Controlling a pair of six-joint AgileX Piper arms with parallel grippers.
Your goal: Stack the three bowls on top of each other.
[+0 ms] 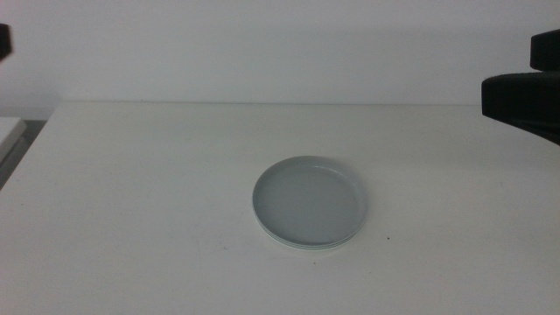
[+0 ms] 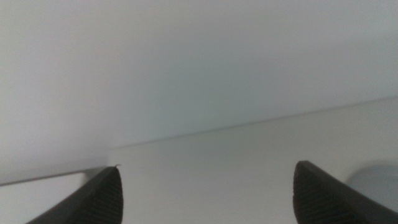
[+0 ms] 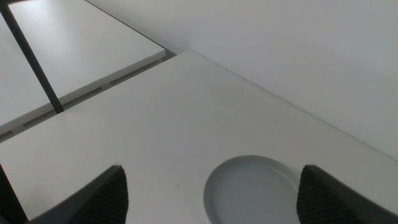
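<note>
The pale grey-blue bowl sits in the middle of the table, on top of a stack. Thin pale rims of bowls under it show along its near edge; I cannot tell mint green from white there. The top bowl also shows in the right wrist view. My right gripper is open and empty, raised well away from the stack; its arm shows at the right edge. My left gripper is open and empty, high at the left; a dark part of it shows at the upper left.
The white table ends at a white wall behind. A second white surface with a dark post stands beyond a gap off the table's left side.
</note>
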